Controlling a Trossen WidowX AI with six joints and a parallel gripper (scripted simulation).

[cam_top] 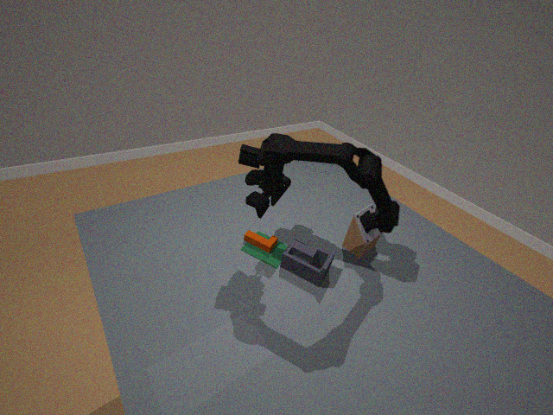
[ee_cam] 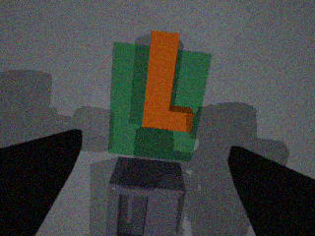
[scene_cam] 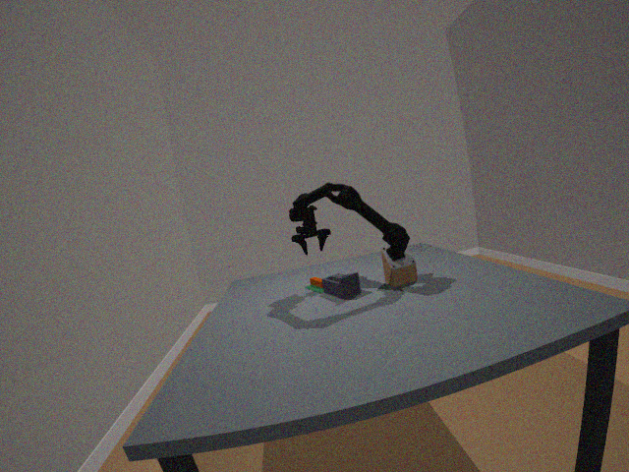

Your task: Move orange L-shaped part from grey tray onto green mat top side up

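Part: the orange L-shaped part point(cam_top: 260, 239) lies flat on the green mat point(cam_top: 253, 252), nothing touching it. In the wrist view its long bar runs up and away, past the mat's far edge, and its short foot point(ee_cam: 179, 118) points right at the end nearer the tray.

Mat: a green rectangle on the table point(cam_top: 178, 290), just beside the tray; whether the two touch cannot be told.

Tray: the grey tray point(cam_top: 307, 262) sits between the mat and the arm's base point(cam_top: 359, 239). Its pocket point(cam_top: 309, 255) shows as a dark L-shaped hollow with nothing in it.

End effector: the end effector point(cam_top: 266, 206) hangs well above the part and mat, pointing down, fingers spread wide and holding nothing. In the wrist view the two dark fingers sit at the lower left and lower right corners, with the part and the mat in full view between them.

Arm: the black arm point(scene_cam: 355, 206) arches up from the tan base block and over the tray.

Shadows: the arm's dark shadow falls on the table in front of the tray.
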